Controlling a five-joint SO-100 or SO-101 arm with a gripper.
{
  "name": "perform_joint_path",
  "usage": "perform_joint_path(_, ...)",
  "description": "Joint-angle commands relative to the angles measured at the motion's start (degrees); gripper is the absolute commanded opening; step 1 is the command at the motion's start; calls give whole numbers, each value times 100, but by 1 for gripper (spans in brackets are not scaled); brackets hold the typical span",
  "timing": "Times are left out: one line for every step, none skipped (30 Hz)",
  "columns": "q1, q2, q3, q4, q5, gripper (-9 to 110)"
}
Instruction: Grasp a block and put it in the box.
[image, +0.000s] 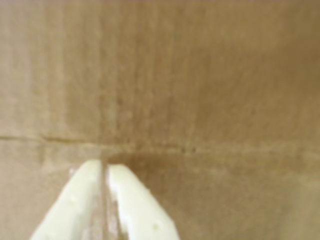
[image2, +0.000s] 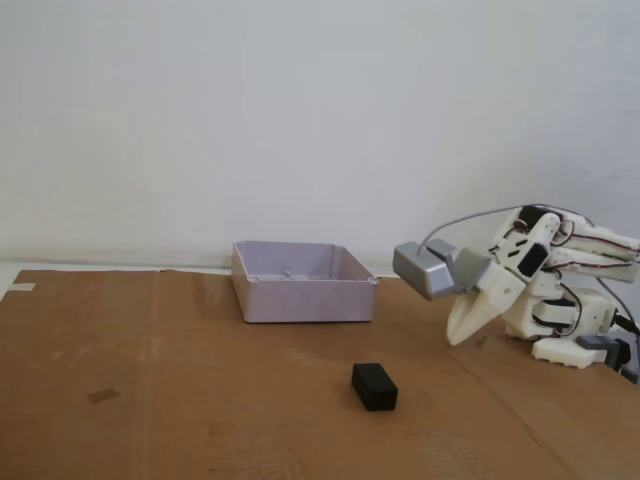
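In the wrist view my gripper (image: 106, 166) comes up from the bottom edge, its two cream fingers (image: 75, 200) pressed together at the tips with only a thin dark slit between them and nothing caught there. Past the tips lies blurred brown cardboard (image: 200, 75), with a crease line (image: 120, 146) running across it just ahead of my fingertips. Neither the block nor the box shows here.

In the fixed view I am folded low at the right edge of the cardboard surface (image2: 150, 400), my gripper (image2: 455, 338) clenched to one point and aimed down just above the board, a grey camera module (image2: 425, 268) riding on it. The black block (image2: 374, 386) lies on the surface toward the front edge, left of my tip and apart from it. The pale box (image2: 300, 285) sits at the back edge near the wall, beyond the block and apart from it.
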Motion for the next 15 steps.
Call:
perform_joint_path(-88,-369,-1116,-246,70,0)
perform_joint_path(-88,-492,-1283,-246,70,0)
perform_joint_path(-88,-606,-1441,-246,70,0)
perform_joint_path(-88,-738,-1617,-246,79,0)
perform_joint_path(-88,-888,-1793,-246,79,0)
perform_joint_path(-88,-1037,-1960,-255,79,0)
perform_joint_path(-88,-1178,-2136,-255,114,0)
perform_joint_path(-97,-1336,-2312,-255,176,0)
perform_joint_path(-97,-1503,-2487,-255,229,0)
perform_joint_path(-123,-1670,-2672,-255,264,0)
perform_joint_path(-193,-1837,-2874,-255,272,0)
perform_joint_path(-237,-2013,-3059,-255,272,0)
perform_joint_path(-272,-2197,-3226,-255,272,0)
perform_joint_path(-316,-2382,-3401,-255,272,0)
perform_joint_path(-369,-2566,-3577,-255,281,0)
